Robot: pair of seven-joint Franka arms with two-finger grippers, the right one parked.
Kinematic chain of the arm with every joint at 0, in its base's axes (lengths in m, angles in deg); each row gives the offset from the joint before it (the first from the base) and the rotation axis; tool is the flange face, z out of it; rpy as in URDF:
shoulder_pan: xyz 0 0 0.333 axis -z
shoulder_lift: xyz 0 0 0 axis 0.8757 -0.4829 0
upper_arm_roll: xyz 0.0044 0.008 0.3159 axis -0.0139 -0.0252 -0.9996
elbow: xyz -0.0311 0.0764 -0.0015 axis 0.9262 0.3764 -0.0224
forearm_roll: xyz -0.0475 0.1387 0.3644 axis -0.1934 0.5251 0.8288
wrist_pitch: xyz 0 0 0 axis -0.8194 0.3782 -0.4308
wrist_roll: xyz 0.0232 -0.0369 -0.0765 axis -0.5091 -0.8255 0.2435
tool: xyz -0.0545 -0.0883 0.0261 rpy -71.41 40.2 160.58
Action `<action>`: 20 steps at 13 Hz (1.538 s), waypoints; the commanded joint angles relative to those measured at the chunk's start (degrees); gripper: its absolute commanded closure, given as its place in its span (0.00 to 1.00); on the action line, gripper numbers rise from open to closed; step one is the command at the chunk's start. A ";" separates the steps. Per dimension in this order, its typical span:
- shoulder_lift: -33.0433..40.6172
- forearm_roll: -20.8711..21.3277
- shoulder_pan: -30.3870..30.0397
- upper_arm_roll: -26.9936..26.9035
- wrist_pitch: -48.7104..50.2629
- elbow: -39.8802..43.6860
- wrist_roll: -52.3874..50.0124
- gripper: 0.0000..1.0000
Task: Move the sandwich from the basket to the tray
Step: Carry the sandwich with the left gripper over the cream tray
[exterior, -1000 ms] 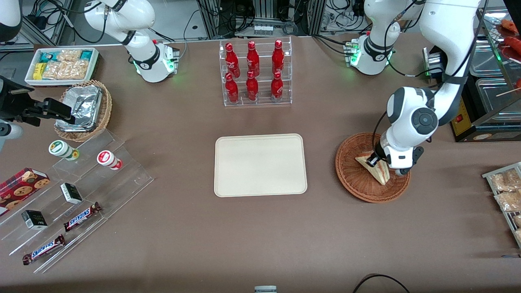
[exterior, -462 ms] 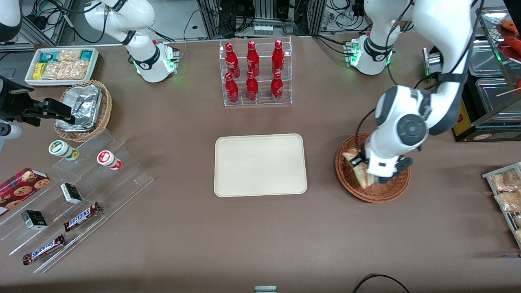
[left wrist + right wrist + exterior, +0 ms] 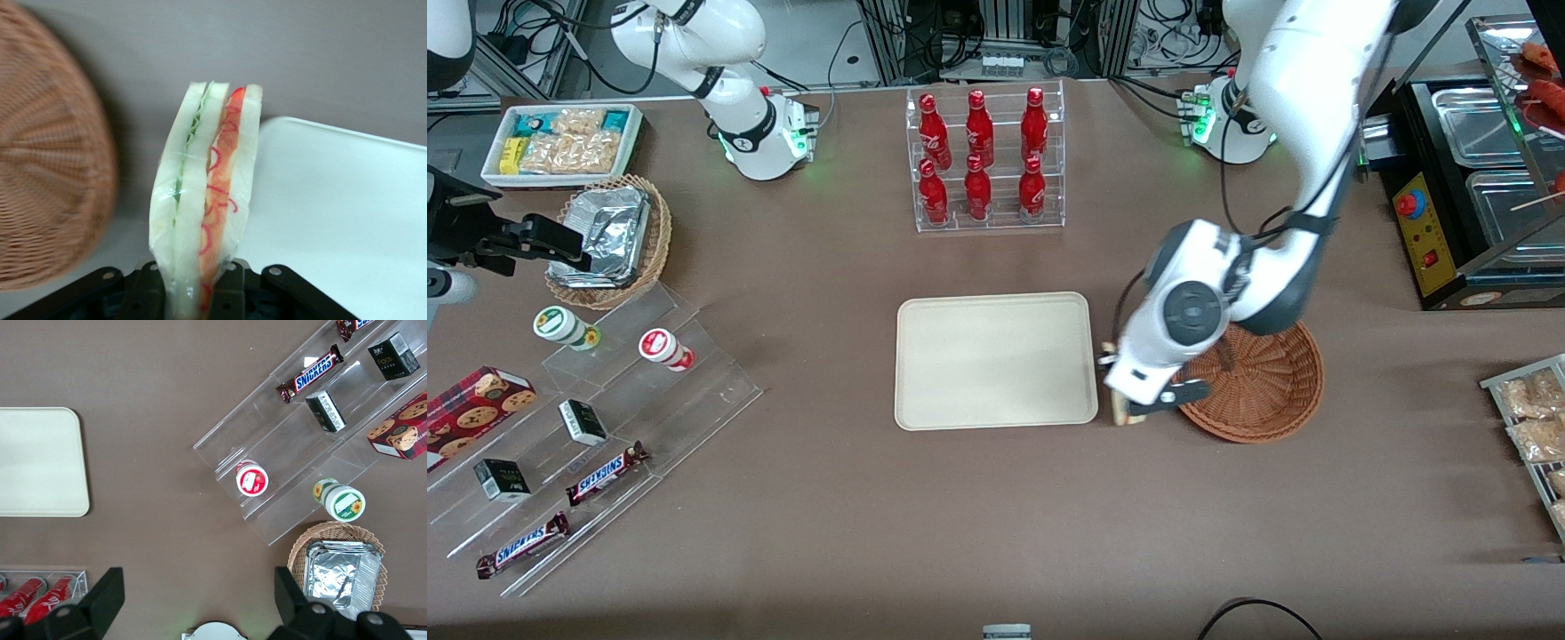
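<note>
My left gripper [image 3: 1121, 391] is shut on the sandwich [image 3: 205, 193], a wedge of white bread with green and red filling in clear wrap. It holds the sandwich on edge above the table, between the reddish-brown wicker basket [image 3: 1267, 404] and the cream-beige tray [image 3: 994, 360]. In the front view only a tan sliver of the sandwich [image 3: 1120, 411] shows under the wrist. The left wrist view shows the basket [image 3: 47, 167] to one side of the sandwich and the tray [image 3: 333, 213] to the other. The basket holds nothing that I can see.
A clear rack of red bottles [image 3: 983, 160] stands farther from the front camera than the tray. Toward the parked arm's end are a tan wicker basket with foil packets [image 3: 609, 236], a white snack tray [image 3: 560, 142] and clear steps with snacks [image 3: 587, 427]. Packets [image 3: 1529, 418] lie toward the working arm's end.
My gripper has lifted the sandwich out of the basket and carried it toward the tray; it now hangs just past the basket's rim by the tray's edge.
</note>
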 commanded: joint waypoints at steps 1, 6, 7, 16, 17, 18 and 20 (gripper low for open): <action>-6.27 -0.18 3.92 -0.70 2.34 9.16 -2.64 1.00; -11.47 -0.09 11.40 -0.88 2.08 16.38 -10.10 1.00; -12.44 -0.09 12.19 -0.79 2.16 17.51 -11.34 1.00; -16.40 3.94 18.87 -1.14 2.42 20.78 -23.29 1.00; -16.40 4.04 18.96 -1.14 2.34 20.78 -23.65 1.00; -16.40 4.13 19.40 -1.14 2.34 20.95 -23.74 1.00; -17.36 4.21 19.58 -1.23 2.51 21.74 -25.58 1.00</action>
